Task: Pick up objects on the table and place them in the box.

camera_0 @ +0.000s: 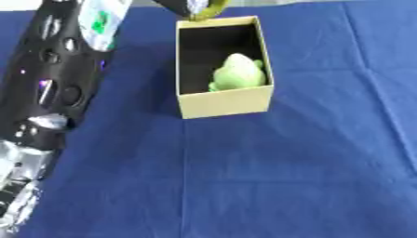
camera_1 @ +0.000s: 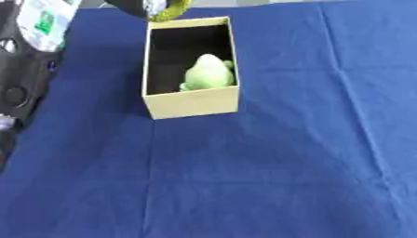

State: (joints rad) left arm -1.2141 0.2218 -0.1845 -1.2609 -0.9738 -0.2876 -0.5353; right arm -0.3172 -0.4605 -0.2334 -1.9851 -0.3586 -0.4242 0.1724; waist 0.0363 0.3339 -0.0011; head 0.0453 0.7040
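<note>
So, green soft thing (camera_0: 238, 72) already sitting inside box (camera_0: 226, 105). Left arm carrying yellowish thing at box's far edge, fingers hidden, can't tell grip. Right hand not visible. Yellowish thing still to drop.

We see our left arm (camera_0: 49, 93) stretching from seven o'clock towards eleven o'clock; its robot hand is partly visible at the top edge of both views.

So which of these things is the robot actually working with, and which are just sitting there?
Part of the job:
- box, open on top
- green toy, already inside the box
- yellowish object, at the box's far edge

Just there:
- blue tablecloth
</note>
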